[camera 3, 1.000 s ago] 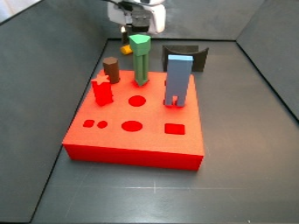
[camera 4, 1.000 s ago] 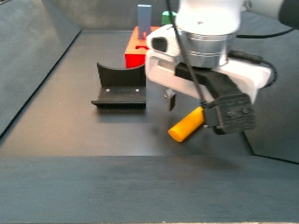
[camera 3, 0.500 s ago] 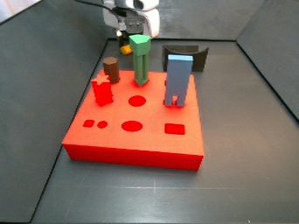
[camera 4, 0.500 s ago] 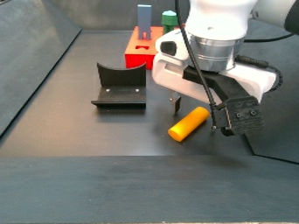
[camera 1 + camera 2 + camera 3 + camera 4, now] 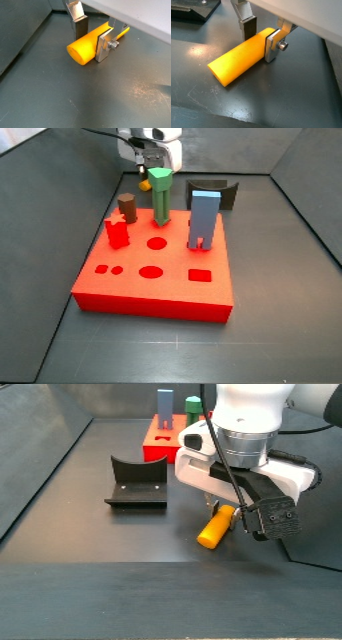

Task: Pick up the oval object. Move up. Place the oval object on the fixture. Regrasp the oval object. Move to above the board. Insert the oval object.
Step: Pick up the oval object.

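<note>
I work in a lab test cell — dark grey floor [image 5: 80, 599], grey walls, my gripper [image 5: 225, 509] low beside the fixture [image 5: 136, 484] and pegged red board [image 5: 160, 268].

Side views face oppositely; both wrist views look down closely.

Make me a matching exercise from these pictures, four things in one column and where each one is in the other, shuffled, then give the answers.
Things:
1. oval object
2. fixture
3. green post
4. gripper

Places or states:
A. standing in the board
B. on the floor, nothing in it
C. fingers either side of the yellow-orange peg
D. lying between the silver fingers

Pairs: 1-D, 2-B, 3-A, 4-C
</note>
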Motion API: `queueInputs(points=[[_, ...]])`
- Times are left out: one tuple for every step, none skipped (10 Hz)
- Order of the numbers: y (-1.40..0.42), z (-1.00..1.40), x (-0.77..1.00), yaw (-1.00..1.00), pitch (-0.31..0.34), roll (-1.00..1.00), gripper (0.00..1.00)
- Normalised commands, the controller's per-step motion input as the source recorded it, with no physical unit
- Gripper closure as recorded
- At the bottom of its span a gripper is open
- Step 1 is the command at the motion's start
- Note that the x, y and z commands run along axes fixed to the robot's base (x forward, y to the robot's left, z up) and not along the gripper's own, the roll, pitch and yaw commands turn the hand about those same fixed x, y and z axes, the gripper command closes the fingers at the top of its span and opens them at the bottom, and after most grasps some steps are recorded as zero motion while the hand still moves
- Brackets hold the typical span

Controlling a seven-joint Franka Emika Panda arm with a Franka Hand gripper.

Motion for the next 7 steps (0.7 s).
queueInputs(points=[[0.0, 0.0, 0.0, 0.0, 0.0, 0.0, 1.0], [0.0, 0.0, 0.0, 0.0, 0.0, 0.0, 1.0], [0.0, 0.0, 0.0, 0.0, 0.0, 0.0, 1.0], [0.0, 0.0, 0.0, 0.0, 0.0, 0.0, 1.0], [0.0, 0.0, 0.0, 0.0, 0.0, 0.0, 1.0], [0.0, 0.0, 0.0, 0.0, 0.0, 0.0, 1.0], [0.0, 0.0, 0.0, 0.0, 0.0, 0.0, 1.0]])
